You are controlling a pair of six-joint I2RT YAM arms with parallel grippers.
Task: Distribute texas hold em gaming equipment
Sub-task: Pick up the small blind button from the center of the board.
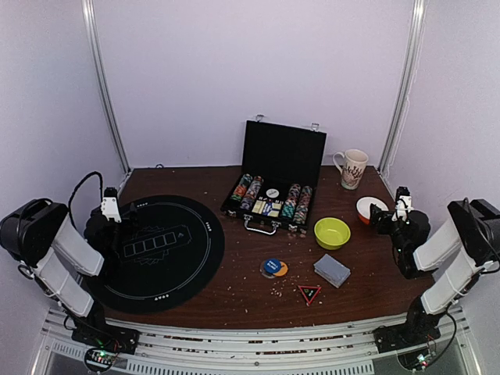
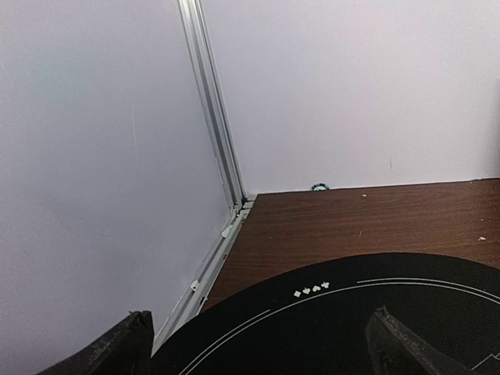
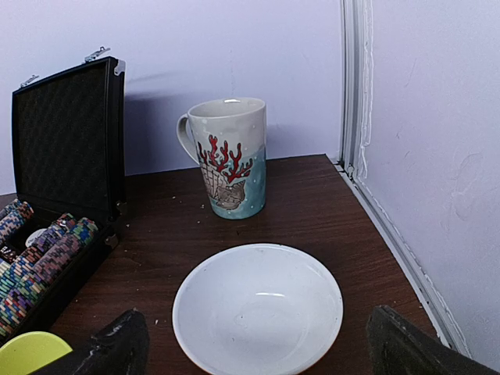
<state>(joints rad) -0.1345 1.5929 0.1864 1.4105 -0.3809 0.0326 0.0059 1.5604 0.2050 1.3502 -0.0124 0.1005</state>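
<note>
while left gripper (image 2: 262,348) over black mat (image 2: 312,328) and right gripper (image 3: 254,348) by white bowl (image 3: 187,305) are spread, empty, button discs (image 1: 273,268) lie 6 o'clock, card deck (image 1: 332,270) 5 o'clock of chip case (image 1: 283,152).

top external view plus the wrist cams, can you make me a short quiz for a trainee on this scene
1. True or false: the chip case stands open, its lid upright.
2. In the right wrist view, what lies just ahead of the right gripper? A) white bowl B) a red triangle C) a playing card
3. In the top view, what colour is the other bowl, just beyond the deck of cards?
Key: 1 true; 2 A; 3 yellow-green.
</note>
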